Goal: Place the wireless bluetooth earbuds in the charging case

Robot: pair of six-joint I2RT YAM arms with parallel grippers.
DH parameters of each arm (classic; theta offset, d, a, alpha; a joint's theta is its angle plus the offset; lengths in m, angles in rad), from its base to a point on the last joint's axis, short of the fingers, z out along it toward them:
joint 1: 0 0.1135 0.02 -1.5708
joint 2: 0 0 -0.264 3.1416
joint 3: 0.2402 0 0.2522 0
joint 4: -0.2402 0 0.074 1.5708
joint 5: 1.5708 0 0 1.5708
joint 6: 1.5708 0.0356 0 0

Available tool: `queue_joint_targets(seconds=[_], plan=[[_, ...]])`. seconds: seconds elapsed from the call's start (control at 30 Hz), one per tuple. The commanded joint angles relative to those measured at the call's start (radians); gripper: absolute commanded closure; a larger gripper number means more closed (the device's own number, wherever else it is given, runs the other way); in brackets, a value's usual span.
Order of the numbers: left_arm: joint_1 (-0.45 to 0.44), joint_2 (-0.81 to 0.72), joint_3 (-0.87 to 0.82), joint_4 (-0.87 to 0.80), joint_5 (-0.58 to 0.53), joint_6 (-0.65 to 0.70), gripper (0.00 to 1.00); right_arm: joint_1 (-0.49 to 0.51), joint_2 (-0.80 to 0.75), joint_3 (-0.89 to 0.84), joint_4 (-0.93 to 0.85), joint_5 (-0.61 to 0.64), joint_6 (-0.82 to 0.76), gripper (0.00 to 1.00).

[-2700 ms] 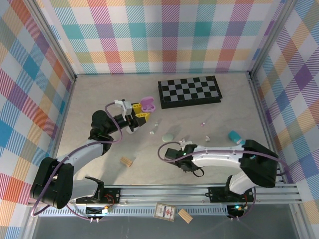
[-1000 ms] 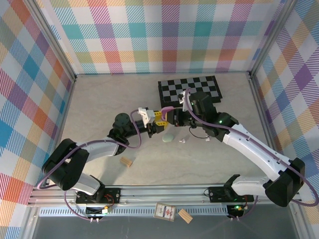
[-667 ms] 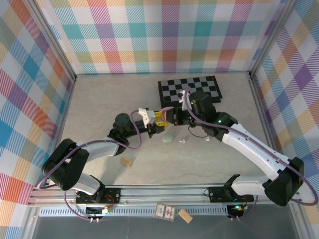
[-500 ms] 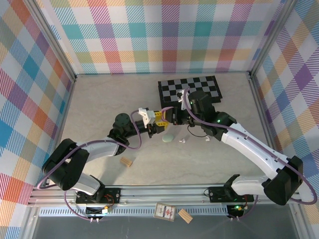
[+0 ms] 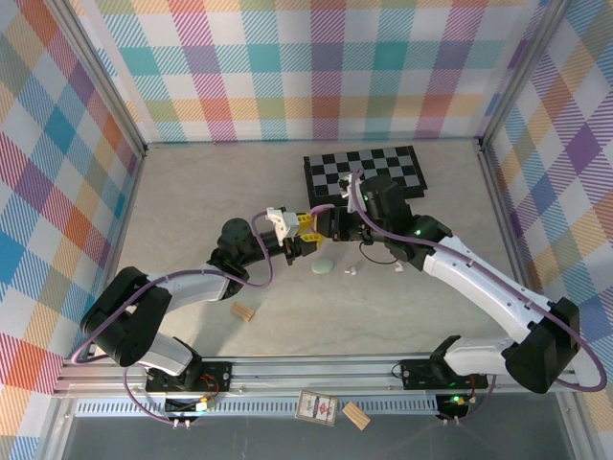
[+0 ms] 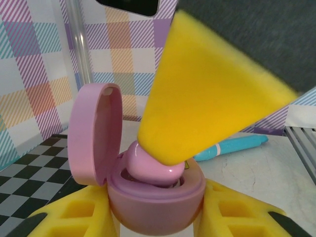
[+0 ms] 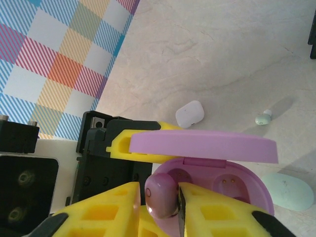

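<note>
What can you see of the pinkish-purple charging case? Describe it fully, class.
The charging case is a rounded, glossy pinkish-purple plastic pebble, hinged lid standing open. The left gripper clamps its base. Inside are two sockets; the right gripper holds a purple earbud in one, the other is empty.

The purple charging case was smooth, glossy plastic, and the purple earbud shone the same. The right gripper had yellow fingers of matt, faintly grainy plastic. The tabletop was matt with marble-like veining; the tan block looked like bare wood, and the front rail like ribbed metal
</note>
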Motion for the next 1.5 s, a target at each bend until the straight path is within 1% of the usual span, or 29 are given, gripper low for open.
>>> queue_joint_targets(seconds=[0.0, 0.1, 0.3, 0.43, 0.5, 0.57, 0.7, 0.8, 0.83, 0.87, 0.93, 1.07, 1.23, 1.47], plan=[[-0.010, 0.000, 0.031, 0.073, -0.005, -0.004, 0.66, -0.008, -0.033, -0.013, 0.004, -0.004, 0.006, 0.64], [-0.010, -0.009, 0.023, 0.076, -0.010, -0.006, 0.66, -0.008, -0.060, -0.012, -0.011, 0.027, -0.006, 0.55], [-0.005, -0.017, 0.010, 0.074, -0.026, -0.017, 0.65, -0.008, -0.143, -0.028, -0.042, 0.068, -0.055, 0.49], [0.006, -0.027, -0.008, 0.084, -0.030, -0.018, 0.65, -0.022, -0.234, -0.084, -0.053, 0.172, -0.076, 0.48], [0.013, -0.039, -0.016, 0.083, -0.028, -0.019, 0.65, -0.063, -0.266, -0.116, -0.056, 0.182, -0.068, 0.47], [0.020, -0.050, -0.028, 0.083, -0.028, -0.022, 0.65, -0.128, -0.291, -0.154, -0.051, 0.178, -0.050, 0.47], [0.028, -0.077, -0.053, 0.078, -0.025, -0.026, 0.65, -0.287, -0.296, -0.226, -0.035, 0.155, -0.054, 0.47], [0.028, -0.102, -0.073, 0.070, -0.022, -0.029, 0.66, -0.413, -0.229, -0.262, -0.004, 0.101, -0.078, 0.46], [0.028, -0.111, -0.079, 0.063, -0.022, -0.029, 0.66, -0.450, -0.182, -0.264, 0.006, 0.079, -0.090, 0.46], [0.028, -0.122, -0.085, 0.054, -0.022, -0.028, 0.66, -0.479, -0.132, -0.261, 0.017, 0.071, -0.103, 0.45], [0.028, -0.144, -0.091, 0.029, -0.020, -0.021, 0.66, -0.507, -0.043, -0.248, 0.044, 0.079, -0.131, 0.44], [0.028, -0.184, -0.099, -0.021, -0.018, -0.010, 0.66, -0.525, 0.166, -0.172, 0.058, 0.124, -0.183, 0.41], [0.028, -0.223, -0.103, -0.069, -0.010, -0.004, 0.66, -0.530, 0.382, -0.060, 0.060, 0.116, -0.218, 0.41], [0.028, -0.254, -0.110, -0.114, -0.012, 0.012, 0.65, -0.529, 0.572, 0.045, 0.039, 0.068, -0.216, 0.45]])
